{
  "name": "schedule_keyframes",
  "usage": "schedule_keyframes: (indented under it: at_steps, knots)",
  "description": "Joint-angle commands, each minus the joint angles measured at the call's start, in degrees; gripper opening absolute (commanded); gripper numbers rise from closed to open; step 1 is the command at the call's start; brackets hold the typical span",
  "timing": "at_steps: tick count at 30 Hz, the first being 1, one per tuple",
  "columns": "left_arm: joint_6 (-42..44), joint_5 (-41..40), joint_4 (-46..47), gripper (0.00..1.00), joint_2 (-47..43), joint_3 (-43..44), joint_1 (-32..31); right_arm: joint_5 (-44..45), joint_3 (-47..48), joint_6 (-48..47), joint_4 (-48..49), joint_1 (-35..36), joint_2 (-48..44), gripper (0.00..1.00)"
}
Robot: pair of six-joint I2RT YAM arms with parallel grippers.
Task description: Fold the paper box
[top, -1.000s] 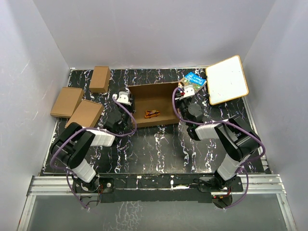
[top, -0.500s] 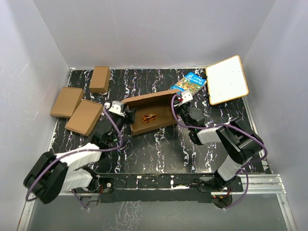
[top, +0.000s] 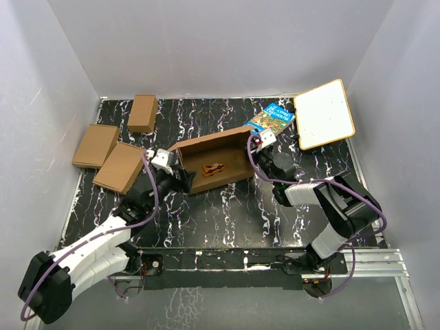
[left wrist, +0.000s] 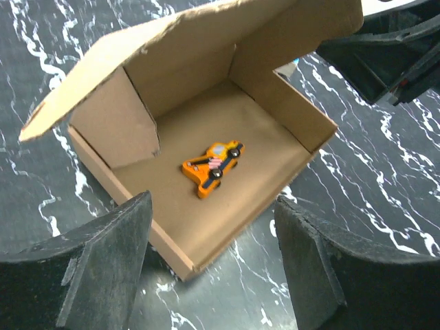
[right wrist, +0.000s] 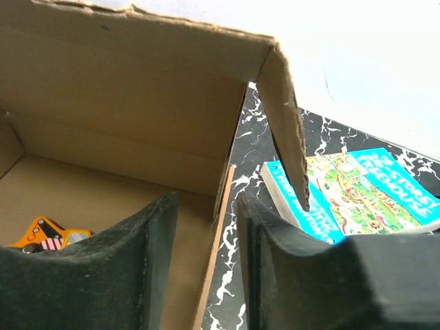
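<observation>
While its jaws stand spread wide, gripping nothing, the left gripper [left wrist: 212, 210] frames the near left corner of the paper box [top: 230, 155]. The right gripper [right wrist: 208, 213] is parted astride the box's right wall, with a gap visible beside the cardboard. The box sits mid-table [top: 227, 213], open upward, lid flap raised along the far side. Its long axis runs left to right, right end angled farther away. An orange toy [left wrist: 212, 167] lies inside. The left arm extends low and diagonally; the right arm is folded, elbow outboard.
</observation>
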Motion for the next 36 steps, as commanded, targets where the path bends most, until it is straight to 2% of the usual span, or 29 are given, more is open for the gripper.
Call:
schedule_keyframes:
  at_steps: [1, 4, 11, 15, 17, 21, 24, 30, 33, 35, 36]
  knots:
    - [-7.7, 1.4, -18.9, 0.70, -5.3, 5.5, -0.2, -4.1, 0.3, -1.0, -2.0, -1.7, -3.2, 0.47]
    - [-11.8, 3.3, -25.9, 0.71, -7.5, 7.5, -0.2, -7.7, -0.1, -2.6, -5.4, -3.3, -4.7, 0.55]
    - [-15.4, 10.8, -37.8, 0.71, -13.2, 13.0, -0.2, -17.2, -2.6, -7.4, -14.5, -10.1, -10.7, 0.56]
    - [-13.1, 12.6, -42.5, 0.68, -16.1, 19.3, -0.2, -28.0, -3.1, -11.4, -22.9, -16.4, -14.9, 0.59]
    - [-11.4, 13.3, -43.1, 0.67, -16.7, 22.7, -0.2, -36.5, -1.1, -15.5, -31.5, -19.8, -16.2, 0.63]
    - [-9.9, 13.5, -43.8, 0.65, -13.5, 29.6, -0.2, -54.4, 9.2, -28.7, -63.0, -25.4, -16.4, 0.66]
    - [-9.1, 13.0, -44.9, 0.65, -8.4, 35.8, -0.2, -57.6, 16.5, -36.8, -79.3, -26.2, -16.6, 0.67]
    - [-6.1, 10.3, -41.5, 0.63, 0.3, 43.2, -0.1, -60.6, 30.6, -36.5, -97.8, -26.4, -17.1, 0.69]
    - [-4.5, 8.3, -42.0, 0.61, 5.6, 47.0, 0.0, -64.6, 40.7, -35.2, -104.8, -26.4, -15.3, 0.63]
    - [-3.8, 7.1, -42.1, 0.58, 8.1, 48.7, 0.2, -66.7, 46.7, -30.8, -106.1, -26.3, -13.3, 0.53]
    - [-3.5, 6.3, -41.9, 0.57, 9.0, 49.0, 0.3, -67.8, 49.3, -28.3, -106.0, -26.3, -12.0, 0.43]
